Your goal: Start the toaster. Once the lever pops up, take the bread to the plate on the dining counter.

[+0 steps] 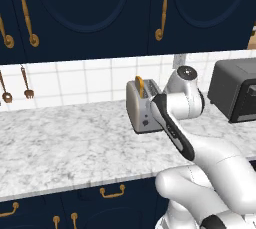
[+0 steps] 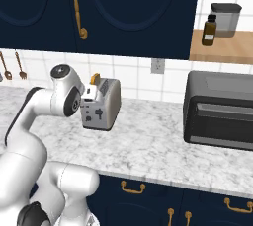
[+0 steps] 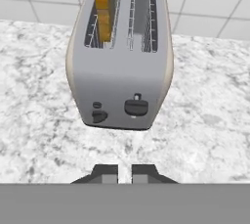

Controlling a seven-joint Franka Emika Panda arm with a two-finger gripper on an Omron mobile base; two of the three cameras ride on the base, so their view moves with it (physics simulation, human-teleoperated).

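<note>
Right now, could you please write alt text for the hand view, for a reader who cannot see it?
A beige-grey toaster stands on a marbled counter, its control face with a dark lever turned toward the camera. A bread slice stands upright in its left slot. The claw sits nearly shut just in front, touching nothing.

toaster [image 3: 119, 71]: brushed matt metal (beige-grey) | counter [image 3: 210, 100]: polished grey-white marble
</note>
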